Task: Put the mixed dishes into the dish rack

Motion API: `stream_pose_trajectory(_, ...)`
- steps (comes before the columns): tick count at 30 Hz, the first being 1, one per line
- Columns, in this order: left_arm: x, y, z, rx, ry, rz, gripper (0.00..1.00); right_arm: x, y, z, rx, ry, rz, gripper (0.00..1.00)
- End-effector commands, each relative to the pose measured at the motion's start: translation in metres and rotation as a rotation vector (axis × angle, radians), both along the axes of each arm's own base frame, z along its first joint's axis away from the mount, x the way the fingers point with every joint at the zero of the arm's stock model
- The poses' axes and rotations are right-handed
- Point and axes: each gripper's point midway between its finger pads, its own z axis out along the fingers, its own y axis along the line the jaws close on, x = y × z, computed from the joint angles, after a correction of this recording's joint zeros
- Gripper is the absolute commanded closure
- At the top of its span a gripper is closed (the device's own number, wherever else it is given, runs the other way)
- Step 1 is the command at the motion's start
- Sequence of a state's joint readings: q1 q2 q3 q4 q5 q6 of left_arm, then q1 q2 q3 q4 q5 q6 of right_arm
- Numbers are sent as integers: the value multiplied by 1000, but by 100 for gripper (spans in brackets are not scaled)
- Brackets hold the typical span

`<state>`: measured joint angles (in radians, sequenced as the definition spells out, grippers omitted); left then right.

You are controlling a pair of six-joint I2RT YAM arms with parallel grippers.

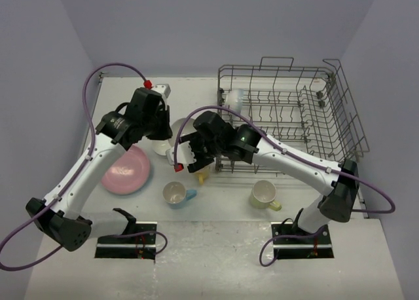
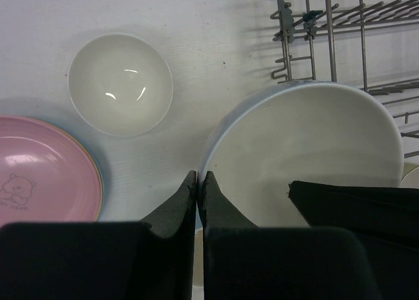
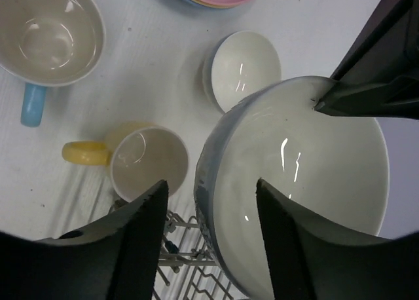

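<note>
Right jaws gape astride the big bowl point(image 3: 294, 175); left jaws pinch its rim, small bowl point(image 2: 120, 84), yellow mug point(image 3: 147, 159) beside.

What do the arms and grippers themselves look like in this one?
Left arm and right arm: white links, black joints, a looping purple cable each, red cap near each wrist. Left gripper and right gripper: black, tapered fingers.

A white bowl point(image 3: 294, 182) with a bluish outside tilts beside the grey wire dish rack point(image 1: 288, 110). A pink plate point(image 1: 126, 170), small white bowl point(image 2: 120, 84), yellow mug point(image 3: 147, 162), light blue mug point(image 1: 175, 194) and pale green mug point(image 1: 263, 194) sit nearby, right side up.
</note>
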<state>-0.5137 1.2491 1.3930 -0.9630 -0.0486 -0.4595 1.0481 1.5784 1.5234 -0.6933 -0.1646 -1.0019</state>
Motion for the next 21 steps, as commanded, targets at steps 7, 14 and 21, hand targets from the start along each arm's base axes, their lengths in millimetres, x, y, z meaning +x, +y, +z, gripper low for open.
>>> stream_pose_trajectory(7, 4, -17, 39, -45, -78, -58, 100, 10, 7, 10, 1, -80, 12, 88)
stream_pose_trajectory(14, 7, -15, 53, -78, -145, -20, 0, 0, 17, 46, 177, -6, 0, 100)
stream_pose_trajectory(21, 7, 14, 120, -164, -376, 137, 0, 2, -4, 101, 505, 125, 1, 100)
